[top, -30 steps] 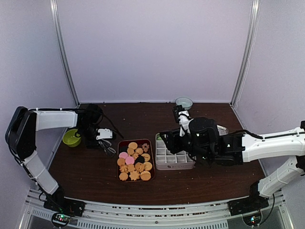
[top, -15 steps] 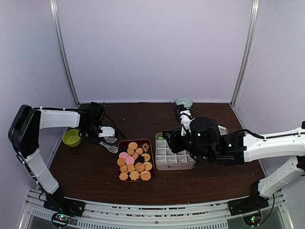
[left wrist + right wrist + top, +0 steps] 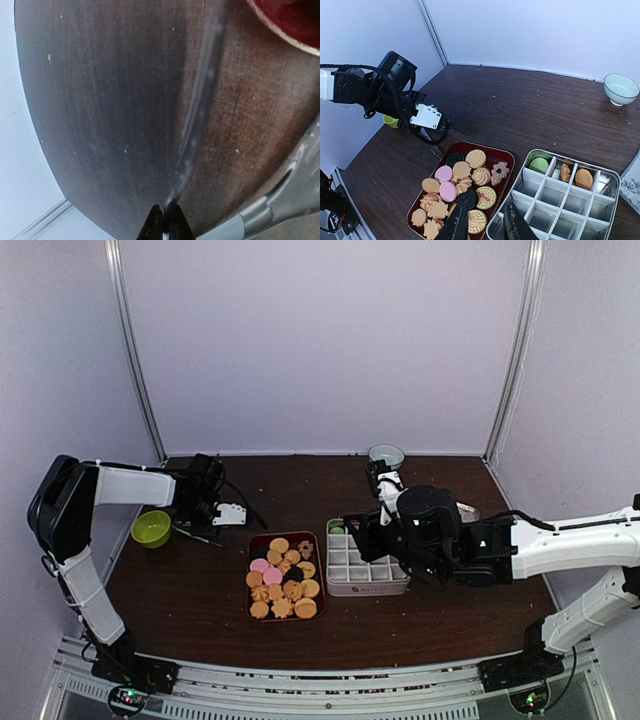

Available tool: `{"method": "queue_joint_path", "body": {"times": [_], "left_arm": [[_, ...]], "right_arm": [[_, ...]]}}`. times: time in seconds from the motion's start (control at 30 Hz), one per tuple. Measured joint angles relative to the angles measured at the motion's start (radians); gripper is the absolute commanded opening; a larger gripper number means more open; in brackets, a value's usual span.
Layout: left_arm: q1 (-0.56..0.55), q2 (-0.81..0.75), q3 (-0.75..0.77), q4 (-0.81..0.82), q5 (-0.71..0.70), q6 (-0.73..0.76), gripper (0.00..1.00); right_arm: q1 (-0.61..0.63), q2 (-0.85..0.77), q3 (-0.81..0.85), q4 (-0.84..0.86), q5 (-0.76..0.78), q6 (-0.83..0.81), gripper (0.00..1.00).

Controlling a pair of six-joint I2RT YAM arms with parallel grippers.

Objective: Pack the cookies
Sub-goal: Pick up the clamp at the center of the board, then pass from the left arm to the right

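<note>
The cookies (image 3: 461, 186) lie heaped in a dark red tray (image 3: 506, 153), also seen from above as the cookies (image 3: 283, 575). A white divided box (image 3: 574, 200) right of it holds a green cookie (image 3: 538, 165) and two orange ones (image 3: 574, 176). My left gripper (image 3: 163, 223) is shut on a thin arm of the metal tongs (image 3: 200, 110), low over the table behind the tray's left corner. Over the seam between tray and box, my right gripper (image 3: 485, 226) hovers open, its fingers apart and nothing between them.
A green bowl (image 3: 150, 528) sits at the table's left edge beside the left arm. A pale bowl (image 3: 386, 454) stands at the back. Clear plastic (image 3: 634, 180) lies right of the box. The right arm (image 3: 470, 545) stretches over the table's right half.
The left gripper has shut on the tongs, which lay spread on the table before, and has shifted back and slightly right. The right gripper's fingers have narrowed a little.
</note>
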Motion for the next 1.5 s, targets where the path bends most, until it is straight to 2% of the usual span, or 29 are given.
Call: {"method": "queue_joint_path", "body": {"times": [0.1, 0.53, 0.7, 1.0, 1.13, 1.27, 1.37, 1.5], "left_arm": [[0.000, 0.034, 0.009, 0.006, -0.011, 0.006, 0.00], [0.000, 0.041, 0.061, 0.044, -0.070, 0.012, 0.00], [0.000, 0.040, 0.159, 0.002, -0.063, -0.024, 0.00], [0.000, -0.037, 0.327, -0.170, -0.001, -0.110, 0.00], [0.000, -0.074, 0.473, -0.338, 0.151, -0.208, 0.00], [-0.002, -0.133, 0.640, -0.501, 0.470, -0.358, 0.00], [-0.023, -0.201, 0.669, -0.562, 0.707, -0.463, 0.00], [-0.105, -0.261, 0.663, -0.604, 0.970, -0.603, 0.00]], "right_arm": [[0.000, 0.000, 0.002, -0.007, 0.002, -0.004, 0.24], [0.000, 0.002, 0.048, -0.021, 0.009, -0.013, 0.24], [0.000, 0.002, 0.048, -0.027, 0.013, -0.013, 0.25], [0.000, -0.014, 0.048, -0.021, 0.016, -0.012, 0.36], [0.000, -0.016, 0.048, -0.008, 0.005, -0.013, 0.41], [-0.002, -0.016, 0.049, 0.017, -0.025, -0.013, 0.44], [-0.005, -0.015, 0.060, 0.032, -0.060, -0.018, 0.46], [-0.006, 0.008, 0.123, 0.071, -0.131, -0.022, 0.49]]}}
